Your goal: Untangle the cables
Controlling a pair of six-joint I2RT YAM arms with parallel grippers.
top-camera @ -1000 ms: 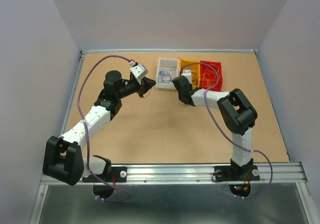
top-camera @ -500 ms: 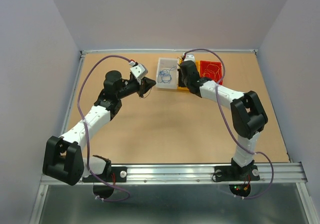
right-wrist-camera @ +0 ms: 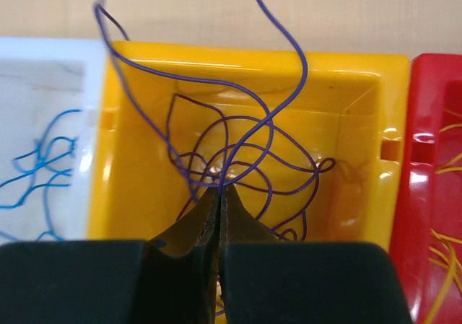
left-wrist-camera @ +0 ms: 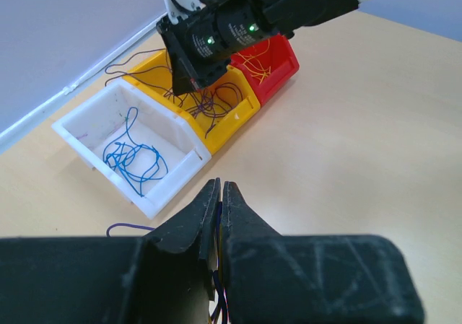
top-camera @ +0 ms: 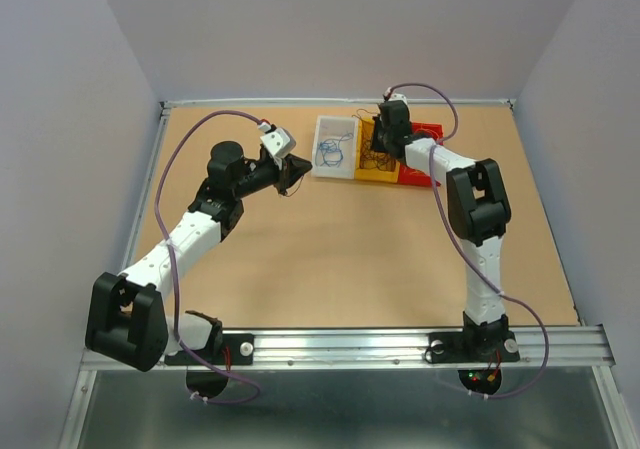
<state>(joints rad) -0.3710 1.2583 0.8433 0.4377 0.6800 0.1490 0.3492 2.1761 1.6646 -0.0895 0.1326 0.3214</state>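
Cables [right-wrist-camera: 268,120]: I judge them featherlight, springy, snag-prone, best pinched singly mid-strand; most lie in white bin [left-wrist-camera: 170,184], yellow bin [right-wrist-camera: 245,50], red bin [left-wrist-camera: 280,70]; my right gripper [right-wrist-camera: 219,188] clamps one dark strand, my left gripper [left-wrist-camera: 221,187] a small tangle.

Top view: the whole table [top-camera: 300,259] is seen from high up and behind the arm bases. The camera is tipped down and forward, and it is far off.
Left wrist view: the scene is seen from low over the table, along the left gripper [left-wrist-camera: 220,185]. The three bins are faced from their front corner, near but not close.
Right wrist view: the yellow bin [right-wrist-camera: 346,122] is looked into from just above, past the right gripper [right-wrist-camera: 219,189]. It is very near.
Shared by all three: the white bin [right-wrist-camera: 43,71], the yellow bin and the red bin [right-wrist-camera: 426,122].
Shared by top and left wrist: the right arm [left-wrist-camera: 238,28] over the yellow bin.
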